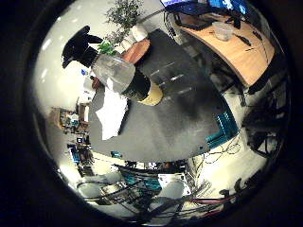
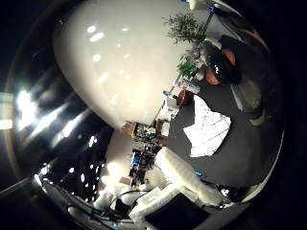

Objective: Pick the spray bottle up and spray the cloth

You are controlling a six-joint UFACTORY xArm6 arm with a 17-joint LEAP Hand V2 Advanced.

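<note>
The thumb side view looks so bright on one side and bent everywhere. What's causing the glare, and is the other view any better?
Thumb side palm view: ceiling lights flare into white streaks, the pale wall washes out, and the white cloth on the dark table curves with the lens. Little finger side palm view: evener light, the spray bottle shows clearly, though the table's edges bow and soft reflections streak its top.

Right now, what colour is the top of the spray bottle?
Black; the spray bottle shows best in the little finger side palm view.

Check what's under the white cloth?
The white cloth lies crumpled on the dark tabletop, beside the spray bottle. Only tabletop shows around its edges; whatever sits beneath its folds is covered.
</note>
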